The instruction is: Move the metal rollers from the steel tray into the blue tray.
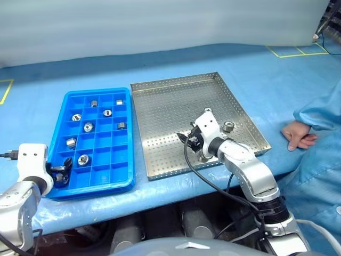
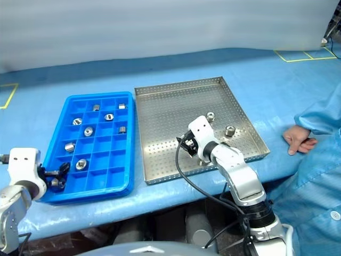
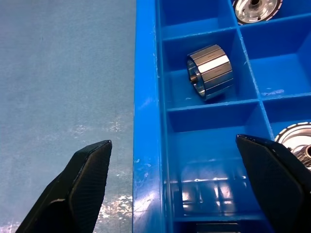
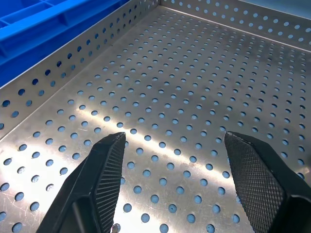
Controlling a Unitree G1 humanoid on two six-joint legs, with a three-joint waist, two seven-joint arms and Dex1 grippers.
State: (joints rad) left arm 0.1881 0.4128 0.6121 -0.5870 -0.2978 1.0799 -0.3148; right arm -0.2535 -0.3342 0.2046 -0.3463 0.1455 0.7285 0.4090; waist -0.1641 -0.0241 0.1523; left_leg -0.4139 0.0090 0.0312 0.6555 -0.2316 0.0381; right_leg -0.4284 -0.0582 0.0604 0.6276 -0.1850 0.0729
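The left end effector (image 1: 63,172) is at the near left corner of the blue tray (image 1: 58,140). Its two black fingers (image 3: 82,179) are spread wide with nothing between them but the tray's left wall. One finger is outside the tray, over the blue cloth of the tabletop (image 1: 160,61). The other is over a near cell.

The blue tray lies flat on the tabletop, just to the left of the steel tray (image 1: 160,106). Their long sides are very close together. Eight metal rollers sit in the blue tray, each in a cell of its own. One roller (image 1: 83,159) is near the front, and one lies on its side (image 3: 210,71) a cell farther back. The others (image 1: 88,127) are spread through the middle and back rows.

The steel tray is the bigger one, with small holes all over its floor. The right end effector (image 1: 187,140) hangs over the near part of that floor, pointing toward the blue tray. Its fingers (image 4: 104,170) are partly open and hold nothing; under them is bare holed metal. Three rollers are in the steel tray. One (image 2: 211,116) is just behind the right wrist, and one (image 1: 228,127) is beside it, nearer the right rim.

A person's hand (image 1: 297,134) in a blue sleeve rests on the tabletop, right of the steel tray.
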